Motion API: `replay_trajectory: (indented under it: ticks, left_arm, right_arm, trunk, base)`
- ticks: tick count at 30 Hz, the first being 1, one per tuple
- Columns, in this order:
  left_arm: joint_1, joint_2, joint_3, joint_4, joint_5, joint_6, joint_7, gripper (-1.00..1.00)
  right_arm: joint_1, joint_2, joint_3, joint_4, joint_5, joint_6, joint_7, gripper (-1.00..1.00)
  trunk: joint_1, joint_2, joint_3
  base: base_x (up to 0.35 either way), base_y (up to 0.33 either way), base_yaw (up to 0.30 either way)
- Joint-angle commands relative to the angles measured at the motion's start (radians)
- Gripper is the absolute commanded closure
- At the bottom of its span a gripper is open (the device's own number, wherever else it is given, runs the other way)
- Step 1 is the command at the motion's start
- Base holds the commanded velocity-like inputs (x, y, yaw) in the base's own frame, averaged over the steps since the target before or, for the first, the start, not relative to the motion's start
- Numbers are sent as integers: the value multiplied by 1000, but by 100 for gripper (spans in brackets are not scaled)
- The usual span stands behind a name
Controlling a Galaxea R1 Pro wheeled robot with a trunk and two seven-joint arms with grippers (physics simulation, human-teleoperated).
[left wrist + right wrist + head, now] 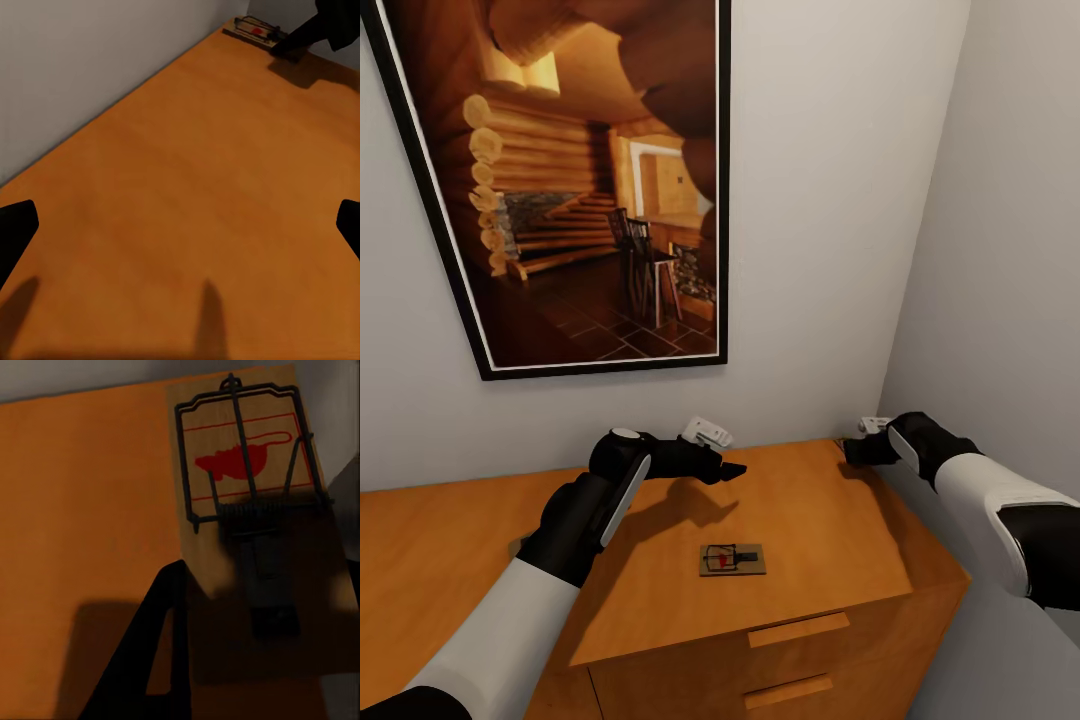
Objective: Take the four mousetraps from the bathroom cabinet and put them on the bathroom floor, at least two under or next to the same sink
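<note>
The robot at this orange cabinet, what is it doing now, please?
It is collecting mousetraps from the top of the cabinet. The right pincer reaches into the back corner by the wall, where one mousetrap lies right before its fingers; whether it grips it already cannot be told. The left pincer hovers open over the bare wood. Another mousetrap lies untouched near the front edge, above the drawers. Nothing is on the floor yet in these views.
</note>
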Motion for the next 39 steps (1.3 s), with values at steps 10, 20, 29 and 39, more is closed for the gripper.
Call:
replay_trajectory:
  ticks: [10, 20, 29, 39]
  left_arm:
    - [-1, 0, 1, -2, -1, 6, -3, -100]
    - [-1, 0, 1, -2, -1, 6, -3, -100]
    - [-1, 0, 1, -2, -1, 6, -3, -100]
    - [-1, 0, 2, -6, 1, 8, -3, -100]
  right_arm:
    - [0, -21, 19, -331, -1, 294, 15, 100]
    - [0, -21, 19, -346, -1, 309, 17, 100]
    - [0, -21, 19, -347, -1, 309, 17, 100]
    - [0, -20, 19, -345, -1, 309, 17, 100]
  trunk:
    - [0, -1, -1]
    - [0, -1, -1]
    - [0, -1, -1]
    - [0, -1, -1]
  base:
    - [0, 0, 0]
    - [0, 0, 0]
    - [0, 0, 0]
    - [-99, 0, 0]
